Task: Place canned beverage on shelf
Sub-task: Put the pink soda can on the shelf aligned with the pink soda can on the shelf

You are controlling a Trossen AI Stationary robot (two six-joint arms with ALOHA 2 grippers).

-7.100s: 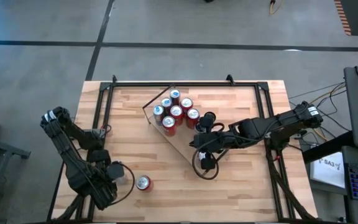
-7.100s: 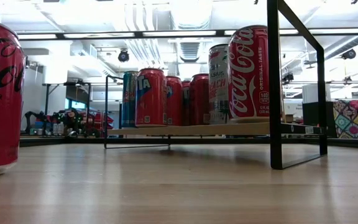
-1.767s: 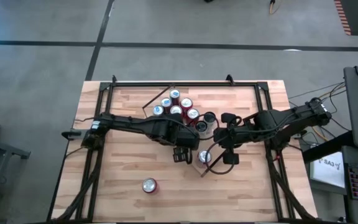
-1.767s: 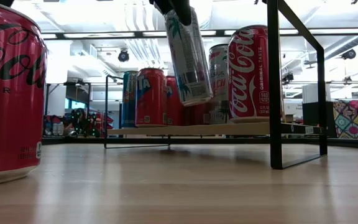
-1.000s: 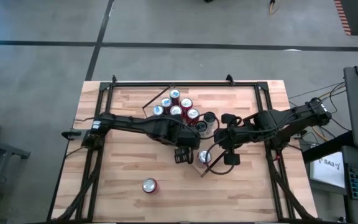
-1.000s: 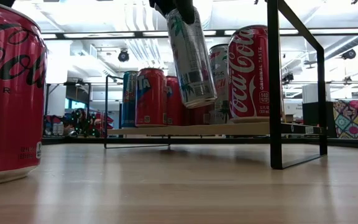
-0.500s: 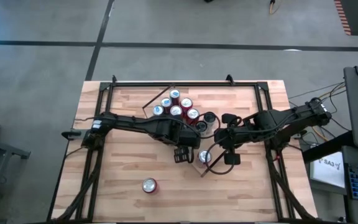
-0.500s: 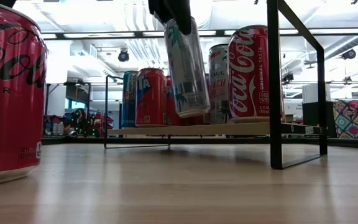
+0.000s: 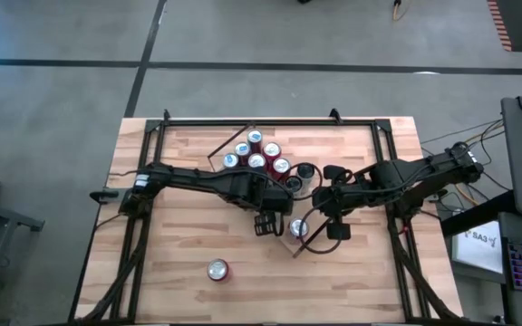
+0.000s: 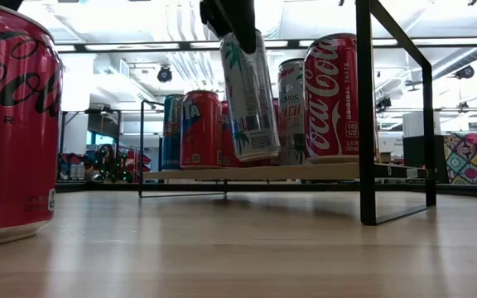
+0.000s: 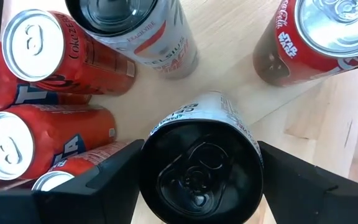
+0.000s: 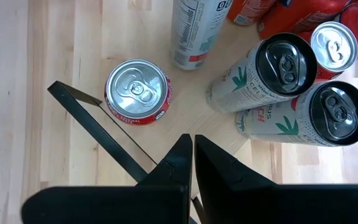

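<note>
Risk lies in the tilt: the left gripper (image 11: 197, 180) clamps the slim white can (image 10: 249, 95) just above the shelf (image 10: 255, 172), among crowded neighbouring cans (image 11: 48, 93) it could topple, while the right gripper (image 12: 190, 163) hovers closed nearby.

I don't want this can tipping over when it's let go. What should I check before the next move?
1. Grip: left tool clamps the slim white can from both sides: ok.
2. Can upright: it leans in the low view: not ok.
3. Base on the shelf: it appears to hang just above the board: not ok.
4. Landing spot: bare wood shows below, between the silver can and the red cola can: ok.
5. Right tool: shut, off to the side of the held can: ok.
</note>
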